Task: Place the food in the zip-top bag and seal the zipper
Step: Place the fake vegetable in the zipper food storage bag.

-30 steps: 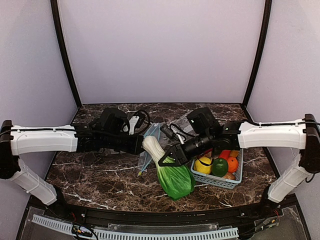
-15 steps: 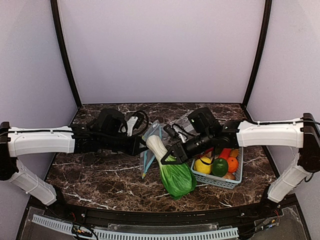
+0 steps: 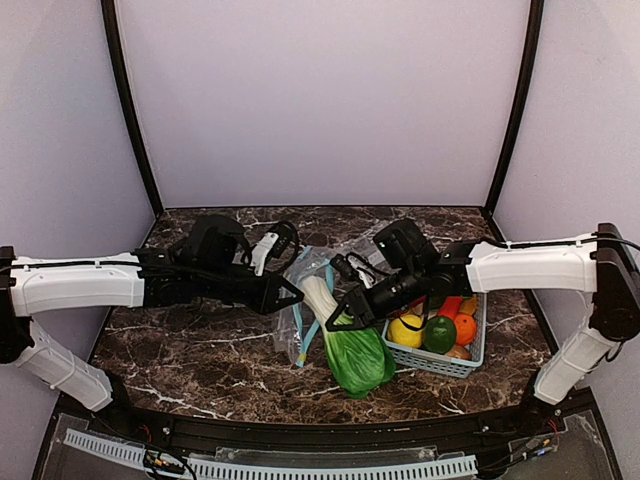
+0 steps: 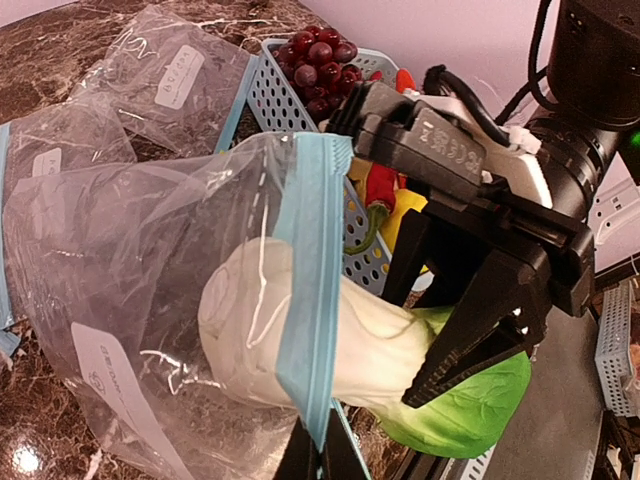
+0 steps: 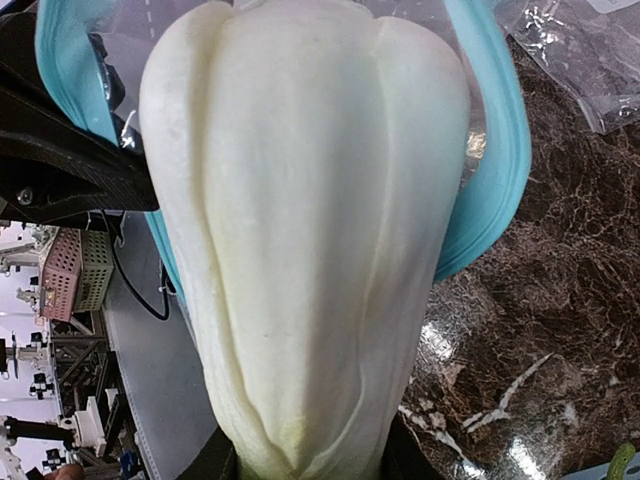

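Your station reads as a robotics lab test cell. Plain lilac panel walls [image 3: 320,100] framed by black posts [image 3: 128,110] enclose a marble-patterned table [image 3: 200,350]. A slotted white cable duct [image 3: 270,467] runs along its near edge, and blurred storage racks [image 5: 60,275] stand beyond.

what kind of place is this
Probably a robot lab booth: plain lilac walls around a marble-look table, left arm and right arm bolted at its edge, a basket of toy fruit.
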Available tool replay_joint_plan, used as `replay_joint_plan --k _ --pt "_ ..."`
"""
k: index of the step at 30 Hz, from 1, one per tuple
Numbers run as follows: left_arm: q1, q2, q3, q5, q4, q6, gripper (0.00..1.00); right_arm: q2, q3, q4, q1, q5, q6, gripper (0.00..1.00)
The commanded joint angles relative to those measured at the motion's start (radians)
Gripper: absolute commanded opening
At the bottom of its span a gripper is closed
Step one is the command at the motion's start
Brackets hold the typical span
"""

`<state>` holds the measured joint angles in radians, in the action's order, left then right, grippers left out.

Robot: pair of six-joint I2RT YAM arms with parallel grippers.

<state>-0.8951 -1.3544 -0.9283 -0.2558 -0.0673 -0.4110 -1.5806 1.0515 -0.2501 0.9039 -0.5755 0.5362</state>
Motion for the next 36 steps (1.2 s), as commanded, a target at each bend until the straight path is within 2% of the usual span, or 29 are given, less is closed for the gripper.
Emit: replay_joint_plan --k 1,6,15,20,25,28,36 --pt "-0.009 0.006 -0.002 -0.084 0.048 0.031 0.01 -0.016 0.021 -0.028 -0.004 0.01 -0.015 0.15" --pt "-0.031 -0.05 -0.037 -0.136 0.04 0.068 0.01 -0.021 0.052 -0.045 -0.003 -0.038 -0.049 0.15" --pt "-0.071 -0.086 -0.088 -0.12 -0.061 0.141 0.01 -0.013 0.072 -0.066 -0.042 -0.132 -0.038 0.15" --pt "-0.084 -0.096 -0.086 -0.109 -0.094 0.164 0.01 -0.006 0.074 -0.007 -0.057 -0.209 -0.011 0.15" --pt "-0.087 -0.092 -0.076 -0.087 -0.123 0.169 0.01 0.008 0.072 -0.007 -0.08 -0.197 -0.003 0.16" --pt "-0.091 -0.089 -0.073 -0.125 -0.115 0.175 0.01 -0.004 0.08 -0.028 -0.082 -0.17 -0.012 0.17" --pt "-0.104 -0.112 -0.121 -0.263 -0.109 0.228 0.01 -0.097 0.15 -0.078 -0.053 -0.234 -0.095 0.22"
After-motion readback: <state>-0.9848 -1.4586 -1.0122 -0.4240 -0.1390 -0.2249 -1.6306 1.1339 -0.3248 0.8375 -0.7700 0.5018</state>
